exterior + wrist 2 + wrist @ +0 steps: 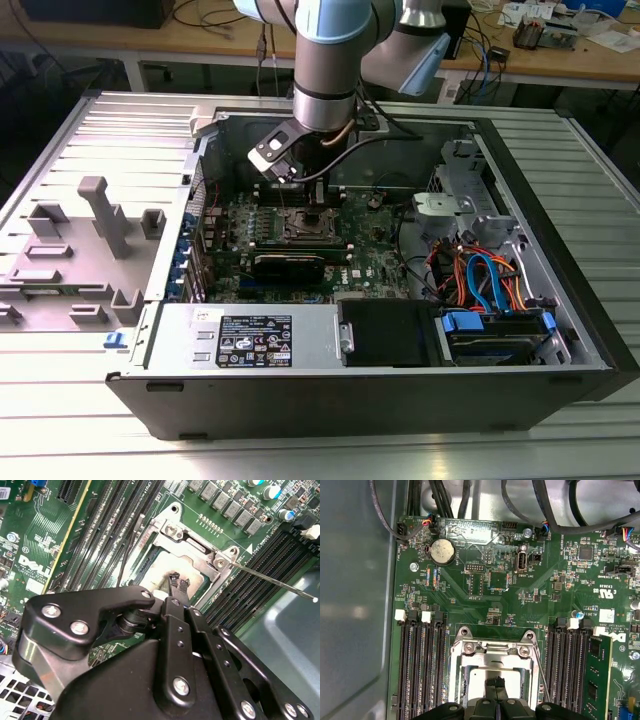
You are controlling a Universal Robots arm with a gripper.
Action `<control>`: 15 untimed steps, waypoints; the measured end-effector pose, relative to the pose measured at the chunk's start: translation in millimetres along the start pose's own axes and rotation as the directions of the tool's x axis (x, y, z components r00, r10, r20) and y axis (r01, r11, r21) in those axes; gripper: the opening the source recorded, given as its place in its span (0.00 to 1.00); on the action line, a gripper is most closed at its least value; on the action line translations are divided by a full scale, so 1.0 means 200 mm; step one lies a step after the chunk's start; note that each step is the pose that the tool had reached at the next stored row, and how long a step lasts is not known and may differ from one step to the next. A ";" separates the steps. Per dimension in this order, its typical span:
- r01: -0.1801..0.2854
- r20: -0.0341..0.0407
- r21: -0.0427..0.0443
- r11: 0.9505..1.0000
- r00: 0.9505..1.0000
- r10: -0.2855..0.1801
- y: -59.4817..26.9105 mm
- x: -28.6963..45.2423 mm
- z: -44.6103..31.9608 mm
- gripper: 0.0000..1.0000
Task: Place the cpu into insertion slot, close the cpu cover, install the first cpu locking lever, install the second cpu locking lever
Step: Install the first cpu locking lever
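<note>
Electronics lab: open computer case, cable-strewn workbench behind

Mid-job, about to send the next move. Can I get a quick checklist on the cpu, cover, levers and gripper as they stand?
1. cpu lying flat in the insertion slot: ok.
2. cpu cover fully down: cannot tell.
3. long lever latched: not ok, its rod stands free of the slot.
4. other lever latched: cannot tell.
5. gripper over the cpu, fingers shut: ok; contact cannot tell.

The arm points straight down, its gripper pinched closed.
</note>
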State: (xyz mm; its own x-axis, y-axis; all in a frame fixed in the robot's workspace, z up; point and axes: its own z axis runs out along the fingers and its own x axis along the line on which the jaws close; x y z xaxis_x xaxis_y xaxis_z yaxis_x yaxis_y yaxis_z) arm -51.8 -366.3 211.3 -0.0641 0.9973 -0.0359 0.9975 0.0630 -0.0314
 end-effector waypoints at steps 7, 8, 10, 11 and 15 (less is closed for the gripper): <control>0.000 0.000 0.000 1.000 1.000 0.000 -0.001 -0.001 -0.020 0.11; 0.000 -0.002 0.000 1.000 1.000 0.000 -0.001 -0.001 -0.027 0.11; 0.000 -0.003 0.000 1.000 1.000 0.000 -0.001 -0.002 -0.042 0.11; 0.000 -0.002 0.000 1.000 1.000 0.000 -0.002 -0.003 -0.064 0.11; 0.000 -0.005 0.000 1.000 1.000 0.000 -0.004 -0.005 -0.142 0.11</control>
State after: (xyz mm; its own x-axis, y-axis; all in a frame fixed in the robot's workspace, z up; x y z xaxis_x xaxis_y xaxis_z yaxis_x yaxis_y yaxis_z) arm -51.8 -366.3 239.8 -0.0642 0.9975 -0.0310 0.9975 0.0632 -0.0311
